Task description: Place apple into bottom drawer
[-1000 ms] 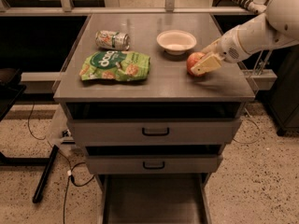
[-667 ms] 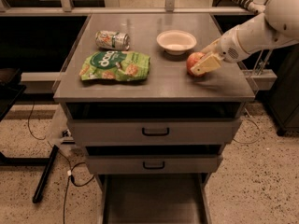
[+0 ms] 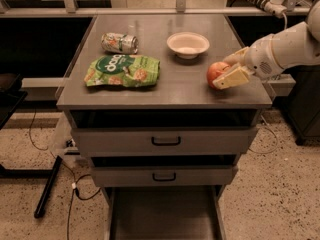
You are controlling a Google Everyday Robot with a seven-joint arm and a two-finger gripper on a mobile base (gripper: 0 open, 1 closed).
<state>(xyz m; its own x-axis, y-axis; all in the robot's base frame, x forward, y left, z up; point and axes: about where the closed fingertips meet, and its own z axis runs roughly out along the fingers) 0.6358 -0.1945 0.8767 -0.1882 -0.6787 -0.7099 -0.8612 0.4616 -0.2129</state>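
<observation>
In the camera view, the gripper reaches in from the right over the right front part of the grey cabinet top, its two pale fingers clasped on the apple from front and back. The apple sits low at the cabinet top, near its right edge. A white bowl, a green snack bag and a crushed can lie further left. Below two closed upper drawers, the bottom drawer stands pulled out
</observation>
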